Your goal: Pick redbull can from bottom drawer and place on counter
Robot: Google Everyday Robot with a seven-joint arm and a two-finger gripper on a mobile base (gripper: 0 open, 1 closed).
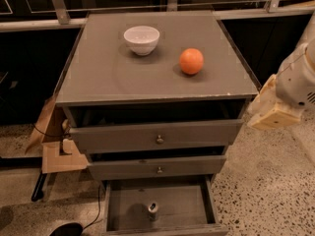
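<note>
The redbull can [153,210] stands upright on the floor of the bottom drawer [194,206], which is pulled out at the foot of the grey cabinet. The counter [98,77] is the cabinet's flat top. My gripper [273,109] shows as a cream-coloured end of the white arm at the right edge. It hangs beside the cabinet's right side, level with the top drawer, well above and to the right of the can. It touches nothing.
A white bowl [141,39] and an orange [191,61] sit on the counter. The two knobbed drawers [158,137] above are slightly ajar. A cardboard box [54,154] lies on the floor to the left. Speckled floor stretches to the right.
</note>
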